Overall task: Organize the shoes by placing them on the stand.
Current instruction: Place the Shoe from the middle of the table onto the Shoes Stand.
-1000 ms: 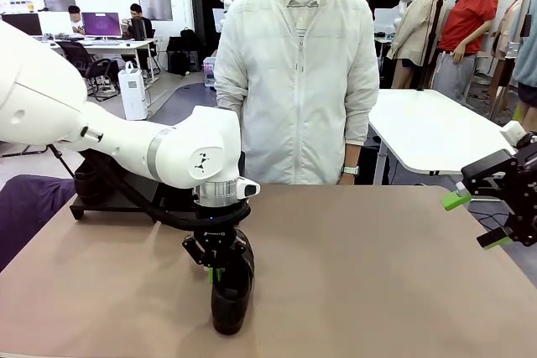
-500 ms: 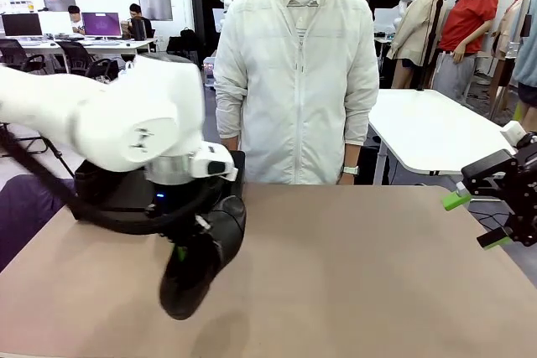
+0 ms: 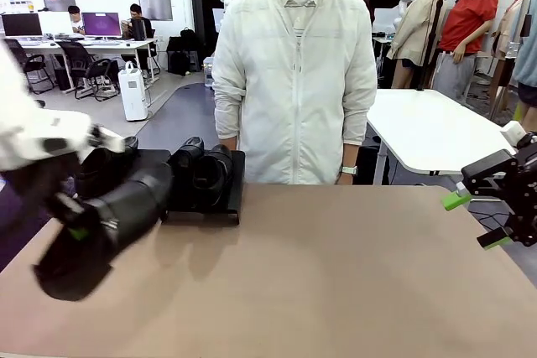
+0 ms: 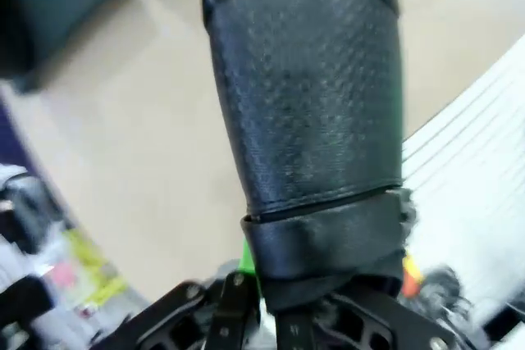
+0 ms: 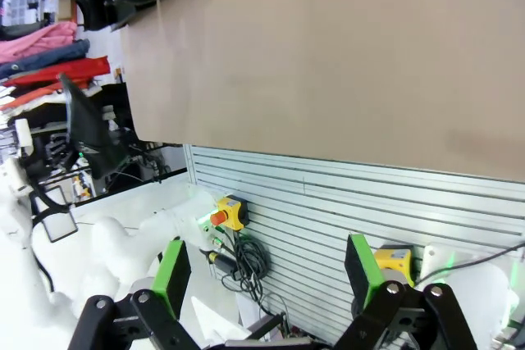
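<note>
**Shoe in the air**

Fingers of the left gripper (image 3: 77,230) pinch a black, bumpy-skinned shoe (image 3: 105,228) above the tabletop's (image 3: 352,274) left edge. Two shiny round-toed shoes (image 3: 201,175) sit on the flat black stand (image 3: 231,199) at the far edge. The right gripper (image 3: 476,220) is spread wide, holding nothing.

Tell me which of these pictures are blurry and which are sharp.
Front view: the left gripper and its shoe are smeared by motion, while the stand and right gripper look sharp. Left wrist view: soft throughout. Right wrist view: sharp, with wide-angle bending.
</note>
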`<state>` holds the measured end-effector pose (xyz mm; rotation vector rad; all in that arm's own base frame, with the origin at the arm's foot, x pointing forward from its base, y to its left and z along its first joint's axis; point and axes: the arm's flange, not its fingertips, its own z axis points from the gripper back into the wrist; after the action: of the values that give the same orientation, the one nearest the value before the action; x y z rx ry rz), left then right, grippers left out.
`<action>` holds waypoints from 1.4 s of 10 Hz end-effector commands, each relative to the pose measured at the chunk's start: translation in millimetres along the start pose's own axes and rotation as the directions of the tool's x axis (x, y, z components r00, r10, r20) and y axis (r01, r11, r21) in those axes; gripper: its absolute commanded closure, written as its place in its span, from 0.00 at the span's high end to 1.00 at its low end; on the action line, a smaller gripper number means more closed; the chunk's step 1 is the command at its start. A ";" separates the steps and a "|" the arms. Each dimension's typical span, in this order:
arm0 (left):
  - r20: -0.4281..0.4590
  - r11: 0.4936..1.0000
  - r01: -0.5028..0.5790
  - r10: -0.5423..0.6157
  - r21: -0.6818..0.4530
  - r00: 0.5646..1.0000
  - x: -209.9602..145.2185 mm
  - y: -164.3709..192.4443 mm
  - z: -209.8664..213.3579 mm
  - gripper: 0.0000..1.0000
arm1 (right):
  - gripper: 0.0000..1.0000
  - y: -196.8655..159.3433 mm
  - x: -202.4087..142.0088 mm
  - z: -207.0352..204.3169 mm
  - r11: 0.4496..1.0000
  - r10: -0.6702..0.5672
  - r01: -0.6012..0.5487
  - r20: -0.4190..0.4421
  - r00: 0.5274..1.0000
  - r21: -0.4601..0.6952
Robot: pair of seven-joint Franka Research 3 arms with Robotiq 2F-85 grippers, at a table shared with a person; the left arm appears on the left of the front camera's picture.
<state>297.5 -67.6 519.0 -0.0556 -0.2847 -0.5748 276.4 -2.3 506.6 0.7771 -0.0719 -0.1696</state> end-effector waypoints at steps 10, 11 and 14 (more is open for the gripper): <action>-0.044 0.975 -0.150 0.145 -0.162 0.988 118.7 121.7 52.1 0.00 | 1.00 2.6 1.8 2.2 0.999 0.016 -0.016 0.000 1.000 0.031; -0.037 0.959 -0.208 0.205 -0.194 0.978 144.2 152.8 52.1 0.00 | 1.00 2.6 1.8 2.2 0.999 0.016 -0.016 0.000 1.000 0.031; 0.003 0.926 -0.340 0.346 -0.164 0.938 185.7 194.6 27.5 0.00 | 1.00 2.6 1.8 2.2 0.999 0.016 -0.016 0.000 1.000 0.031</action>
<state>543.8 6.7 591.3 -0.2703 -0.2128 -0.2905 276.4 -2.5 506.7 0.7772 -0.0722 -0.1706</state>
